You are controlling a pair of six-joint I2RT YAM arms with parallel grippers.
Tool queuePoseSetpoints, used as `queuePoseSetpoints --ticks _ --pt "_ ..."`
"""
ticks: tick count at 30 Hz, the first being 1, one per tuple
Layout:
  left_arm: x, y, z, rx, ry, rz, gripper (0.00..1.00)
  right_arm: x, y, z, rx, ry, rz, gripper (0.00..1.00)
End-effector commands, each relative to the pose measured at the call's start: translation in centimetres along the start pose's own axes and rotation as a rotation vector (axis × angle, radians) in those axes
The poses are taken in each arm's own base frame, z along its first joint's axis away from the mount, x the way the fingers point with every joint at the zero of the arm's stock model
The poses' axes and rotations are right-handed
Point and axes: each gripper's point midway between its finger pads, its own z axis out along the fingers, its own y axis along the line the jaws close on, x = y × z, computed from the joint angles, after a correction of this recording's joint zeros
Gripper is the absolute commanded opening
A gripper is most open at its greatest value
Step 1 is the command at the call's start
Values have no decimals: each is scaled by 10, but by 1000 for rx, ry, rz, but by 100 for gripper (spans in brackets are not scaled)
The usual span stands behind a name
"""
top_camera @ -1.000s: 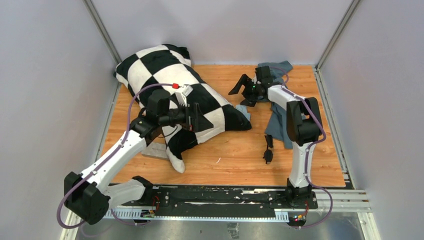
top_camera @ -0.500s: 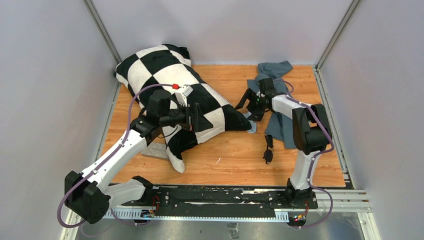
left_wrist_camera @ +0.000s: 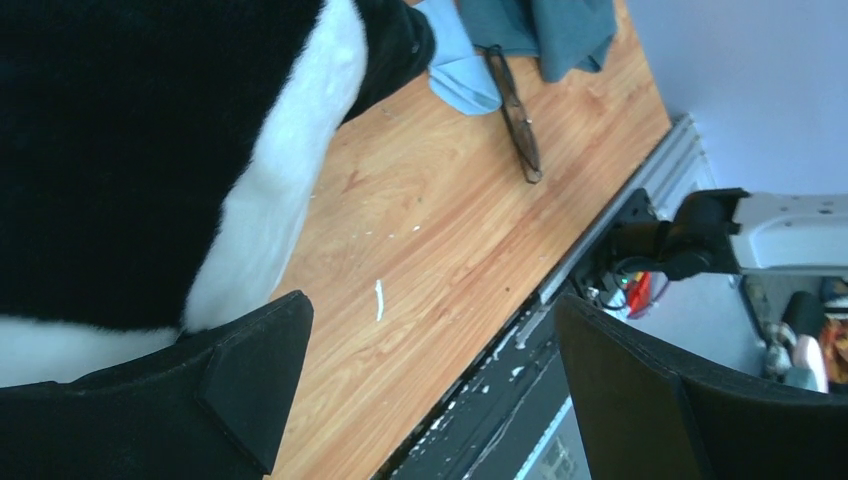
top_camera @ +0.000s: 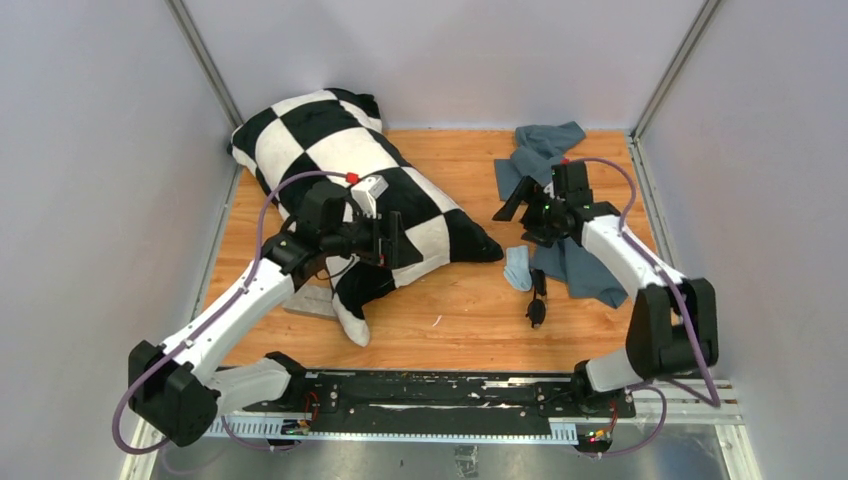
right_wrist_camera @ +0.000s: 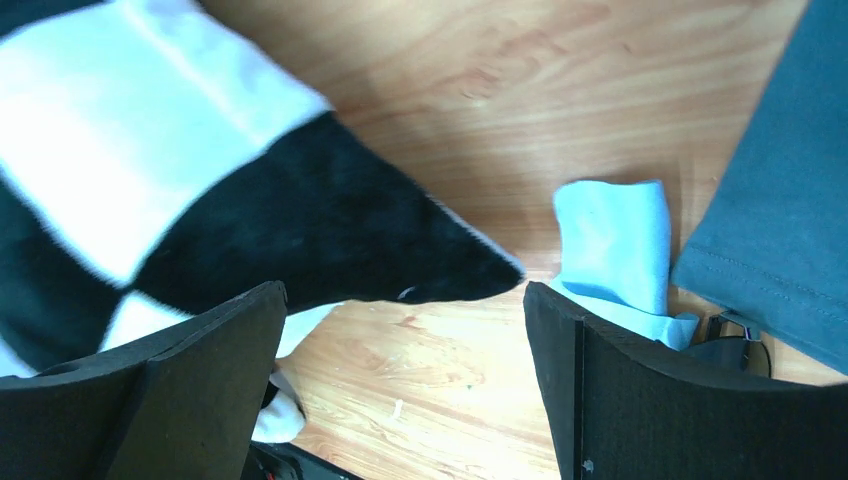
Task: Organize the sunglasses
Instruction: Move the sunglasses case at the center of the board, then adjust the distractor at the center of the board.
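Observation:
The sunglasses (top_camera: 537, 300) lie folded on the wooden table, black and slender, right of centre. The left wrist view shows the sunglasses (left_wrist_camera: 515, 110) far ahead of the fingers. In the right wrist view only a dark bit of the sunglasses (right_wrist_camera: 738, 352) peeks out beside the right finger. My right gripper (top_camera: 522, 212) hovers open behind them, over bare wood, its own view showing the right gripper (right_wrist_camera: 405, 300) with nothing between its fingers. My left gripper (top_camera: 397, 240) is open over the pillow's near edge, and the left gripper (left_wrist_camera: 430, 330) holds nothing.
A black-and-white checkered pillow (top_camera: 340, 180) fills the back left. A folded light-blue cloth (top_camera: 517, 267) lies just behind the sunglasses, beside a grey-blue garment (top_camera: 575, 265) stretching to the back wall. A pale grey flat thing (top_camera: 308, 303) sticks out from under the pillow.
The right arm has swung to the right and its gripper has come nearer, uncovering the light-blue cloth. The left arm has barely moved. Both grippers stay open.

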Motion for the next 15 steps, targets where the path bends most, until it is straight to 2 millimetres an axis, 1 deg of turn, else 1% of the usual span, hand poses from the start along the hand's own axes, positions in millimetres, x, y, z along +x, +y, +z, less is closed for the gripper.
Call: queuePoseSetpoints --ticks 1,3,5,7,10,13,15 --pt "-1 11 -25 -136 -30 37 100 -21 32 -46 -112 -112 -147 96" --pt "3 23 -40 -234 -48 22 100 -19 35 -64 -130 -144 -206 97" --pt "7 32 -56 -318 -66 0 100 -14 31 -77 -127 -163 -251 97" --pt "11 37 -68 -368 -83 -26 100 -7 27 -89 -125 -186 -276 98" --pt "21 47 -81 -447 -92 -77 100 1 19 -100 -108 -206 -287 98" --pt "31 52 -85 -461 -102 -126 100 6 11 -106 -85 -214 -296 98" --pt "35 46 -83 -413 -92 -135 100 8 6 -108 -68 -215 -303 98"
